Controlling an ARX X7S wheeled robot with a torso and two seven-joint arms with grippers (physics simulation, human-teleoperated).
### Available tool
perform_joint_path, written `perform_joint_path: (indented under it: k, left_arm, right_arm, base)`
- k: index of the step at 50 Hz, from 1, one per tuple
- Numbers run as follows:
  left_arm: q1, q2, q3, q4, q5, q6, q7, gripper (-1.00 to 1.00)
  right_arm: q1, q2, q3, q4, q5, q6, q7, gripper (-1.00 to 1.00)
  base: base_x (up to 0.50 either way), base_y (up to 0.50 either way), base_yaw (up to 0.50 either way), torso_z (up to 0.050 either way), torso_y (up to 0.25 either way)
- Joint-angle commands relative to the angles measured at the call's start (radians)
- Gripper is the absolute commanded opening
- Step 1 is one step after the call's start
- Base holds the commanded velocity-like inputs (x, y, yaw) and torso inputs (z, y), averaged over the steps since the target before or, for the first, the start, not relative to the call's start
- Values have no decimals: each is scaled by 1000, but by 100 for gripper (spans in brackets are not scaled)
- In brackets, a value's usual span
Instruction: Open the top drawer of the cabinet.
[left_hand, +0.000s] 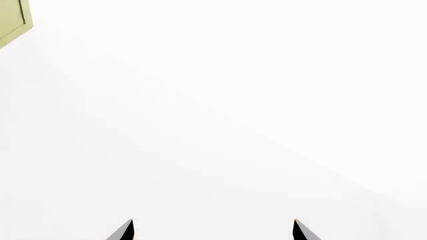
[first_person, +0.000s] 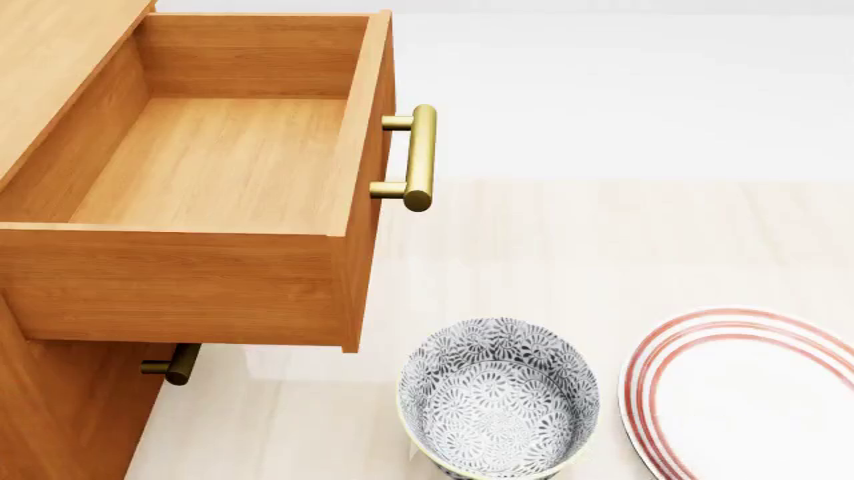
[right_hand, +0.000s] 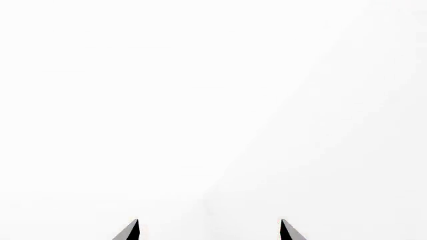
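Note:
In the head view the top drawer (first_person: 214, 160) of the orange-brown cabinet (first_person: 54, 400) stands pulled far out, its box empty. Its brass bar handle (first_person: 419, 157) sits on the front panel. A lower drawer's brass handle (first_person: 174, 364) shows under it. Neither gripper shows in the head view. In the left wrist view my left gripper (left_hand: 213, 231) shows two dark fingertips wide apart with nothing between them, facing plain white. In the right wrist view my right gripper (right_hand: 209, 231) is likewise open and empty, facing plain white.
A patterned grey-and-white bowl (first_person: 499, 400) stands on the pale floor in front of the cabinet. A white plate with red rings (first_person: 747, 390) lies to its right. A pale yellow-green panel corner (left_hand: 13, 22) shows in the left wrist view.

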Motion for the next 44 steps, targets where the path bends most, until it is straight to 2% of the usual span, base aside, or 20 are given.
perform_joint_path:
  k: [1,12,44]
  left_arm:
    - [66,7,-243,139,-16,-69,55,100]
    - [56,4,-286,145,-31,-86,95,100]
    - [15,28,-238,101,15,-75,154,100]
  right_arm:
    - [16,24,138,-162,0,77,21,100]
    - [22,30,119,-167,-1,94,14,100]
    - [32,27,75,-131,-18,87,12,100]
  base:
    - [0,0,0,0,0]
    - [0,0,0,0,0]
    - [0,0,0,0,0]
